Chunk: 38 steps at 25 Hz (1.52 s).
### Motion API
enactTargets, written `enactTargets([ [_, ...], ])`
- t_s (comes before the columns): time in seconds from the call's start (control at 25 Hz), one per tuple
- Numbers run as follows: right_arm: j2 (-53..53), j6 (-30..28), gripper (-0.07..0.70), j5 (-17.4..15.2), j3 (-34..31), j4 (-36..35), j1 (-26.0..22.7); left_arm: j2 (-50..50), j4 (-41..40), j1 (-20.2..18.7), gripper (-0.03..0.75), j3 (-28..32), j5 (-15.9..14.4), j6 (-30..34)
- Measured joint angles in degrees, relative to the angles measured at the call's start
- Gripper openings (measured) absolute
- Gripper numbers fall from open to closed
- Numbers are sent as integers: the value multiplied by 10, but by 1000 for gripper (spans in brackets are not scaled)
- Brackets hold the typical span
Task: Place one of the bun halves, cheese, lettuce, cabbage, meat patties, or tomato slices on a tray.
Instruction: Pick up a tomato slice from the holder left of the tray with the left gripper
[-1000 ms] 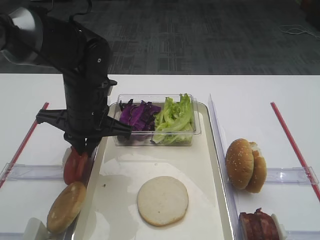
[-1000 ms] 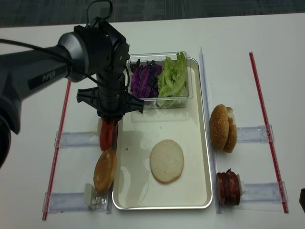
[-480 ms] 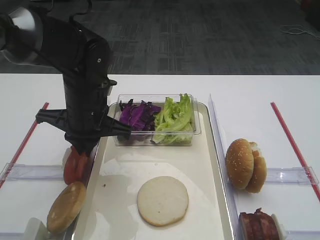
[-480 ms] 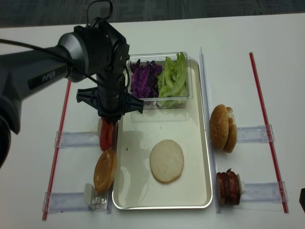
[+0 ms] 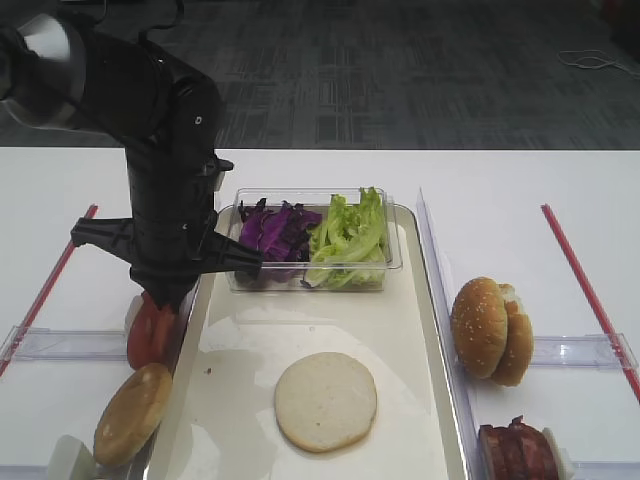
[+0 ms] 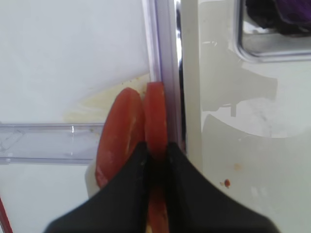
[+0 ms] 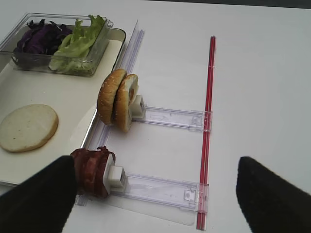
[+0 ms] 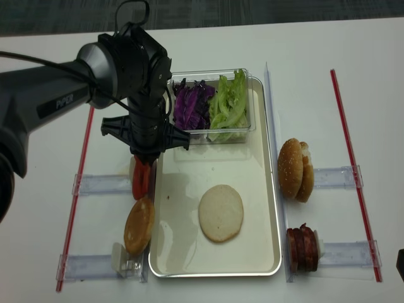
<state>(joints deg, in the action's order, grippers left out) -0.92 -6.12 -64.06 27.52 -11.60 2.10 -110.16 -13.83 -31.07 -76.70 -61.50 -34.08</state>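
Two tomato slices stand on edge in a clear holder just left of the tray. My left gripper is shut on the right-hand slice, reaching down onto it. A flat pale bun half lies on the tray floor. Domed bun halves stand to the left and right. Meat patties stand beside my right gripper, which is open above the table and holds nothing. Lettuce and cabbage fill a tub. Cheese is out of view.
The clear plastic tub sits at the tray's far end. Clear holder rails lie on both sides of the tray. Red strips run along the white table. The left arm towers over the tray's left rim.
The left jaws have closed the last bit onto the tomato slice. The arm and everything else have stayed in place.
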Motion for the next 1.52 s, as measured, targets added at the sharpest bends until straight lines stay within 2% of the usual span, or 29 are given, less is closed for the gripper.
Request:
enactTargets([
  [0.56, 0, 0, 653, 0, 0, 0, 0, 8, -1, 0, 76, 0, -5, 0],
  [1.0, 0, 0, 653, 0, 0, 0, 0, 40, -7, 0, 76, -5, -32, 0],
  [1.28, 0, 0, 653, 0, 0, 0, 0, 76, -7, 0, 74, -6, -39, 0],
  [1.52, 0, 0, 653, 0, 0, 0, 0, 93, -7, 0, 74, -6, -63, 0],
])
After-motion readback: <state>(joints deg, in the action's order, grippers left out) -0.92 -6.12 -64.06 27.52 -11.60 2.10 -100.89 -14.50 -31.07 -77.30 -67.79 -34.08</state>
